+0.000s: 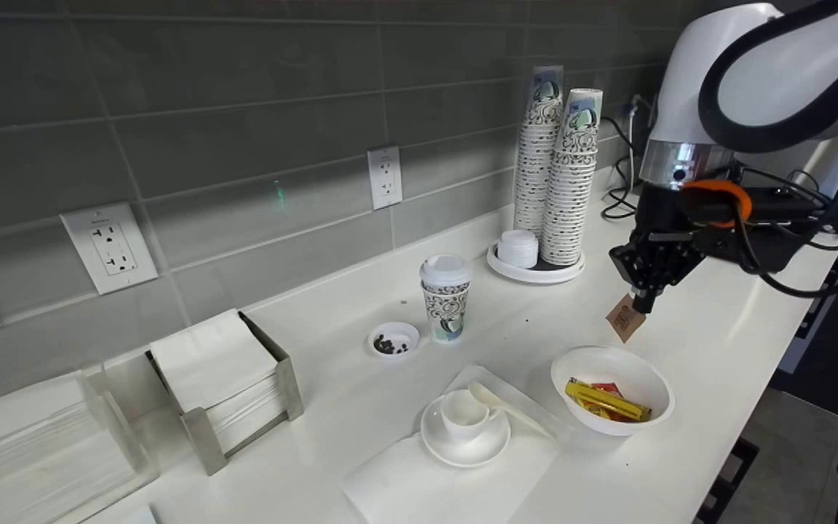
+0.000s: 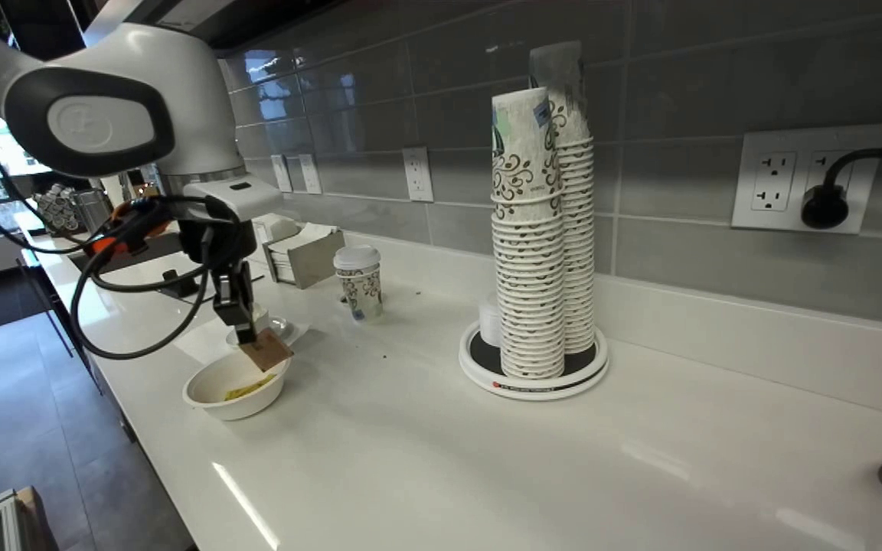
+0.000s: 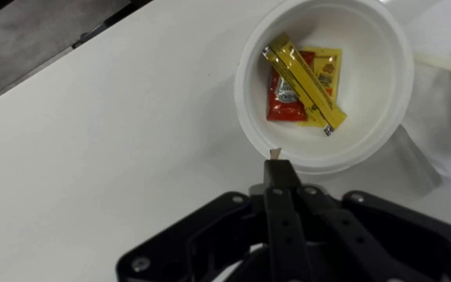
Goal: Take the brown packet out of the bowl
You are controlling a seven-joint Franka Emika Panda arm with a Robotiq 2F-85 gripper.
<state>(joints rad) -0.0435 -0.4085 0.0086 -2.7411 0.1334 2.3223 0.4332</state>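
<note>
My gripper is shut on the brown packet by one corner. The packet hangs tilted below the fingertips, above the counter and apart from the bowl in this exterior view. In an exterior view the gripper and the brown packet appear above the rim of the bowl. In the wrist view only a sliver of the brown packet shows beyond the fingertips, over the near rim of the bowl. Yellow packets and a red packet lie inside the bowl.
A white cup on a saucer with a spoon stands on a napkin beside the bowl. A lidded paper cup, a tiny dish, tall cup stacks on a turntable and a napkin holder stand along the wall.
</note>
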